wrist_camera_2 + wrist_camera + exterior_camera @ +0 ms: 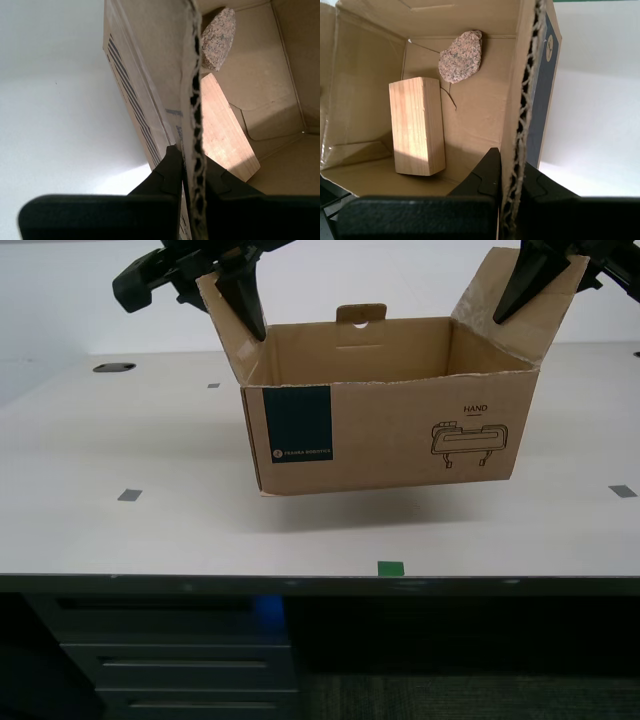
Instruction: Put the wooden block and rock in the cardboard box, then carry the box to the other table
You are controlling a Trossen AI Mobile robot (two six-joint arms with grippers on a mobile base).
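Note:
The cardboard box [390,430] hangs just above a smooth off-white table [120,440], with its shadow beneath it. My first gripper [245,315] is shut on the flap at the exterior view's left, beside the teal label. My second gripper [520,290] is shut on the flap at the exterior view's right. In the first wrist view the jaws [512,160] pinch the corrugated edge; inside the box lie the wooden block [417,125] and the rock [461,56]. The second wrist view shows its gripper [192,157] on the flap edge, the block [225,130] and the rock [218,37]. The other table is out of view.
Grey tape squares [130,495] [622,491] and a green tape mark [390,568] lie on the table. A round dark cable hole [114,367] sits at the back on the exterior view's left. Dark drawers [180,660] stand below the front edge.

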